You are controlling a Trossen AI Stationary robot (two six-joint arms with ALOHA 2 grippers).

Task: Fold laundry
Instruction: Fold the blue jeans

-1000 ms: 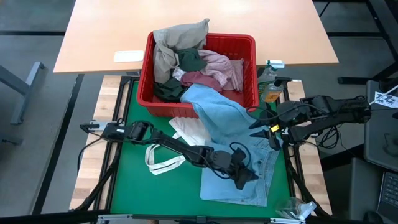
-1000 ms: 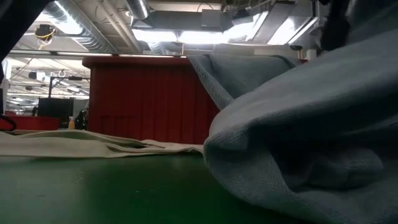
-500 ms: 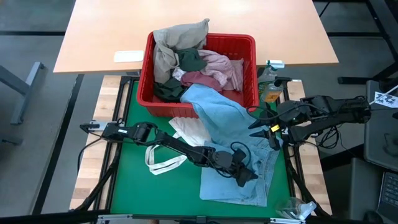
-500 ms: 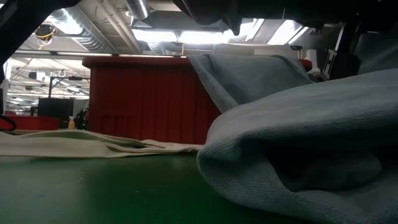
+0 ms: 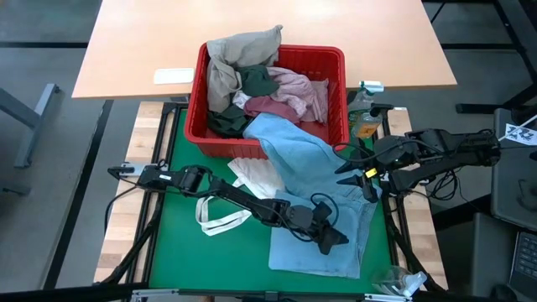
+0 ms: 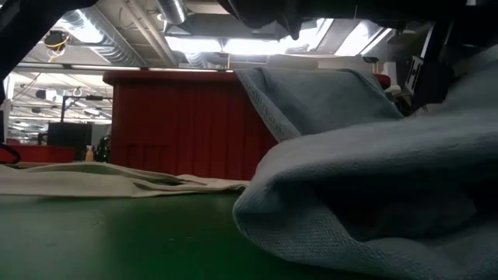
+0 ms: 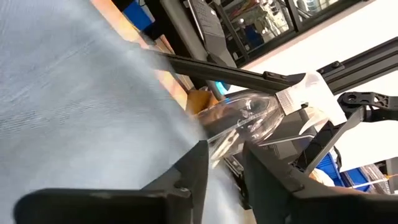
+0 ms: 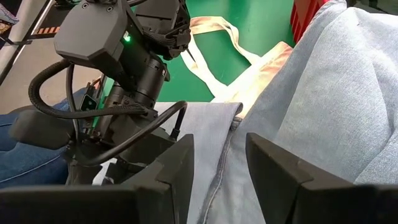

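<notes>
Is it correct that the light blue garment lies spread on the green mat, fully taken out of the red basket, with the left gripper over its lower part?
Not fully. In the high view the light blue garment still hangs over the front wall of the red basket, one end inside it; the rest spreads on the green mat. The left gripper is over its lower part.

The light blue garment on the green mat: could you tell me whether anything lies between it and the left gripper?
Nothing visible does. The left gripper sits directly over the light blue garment, with its fingers apart and no cloth between them. The white tote bag lies beside it, partly under the garment's edge, not above it.
</notes>
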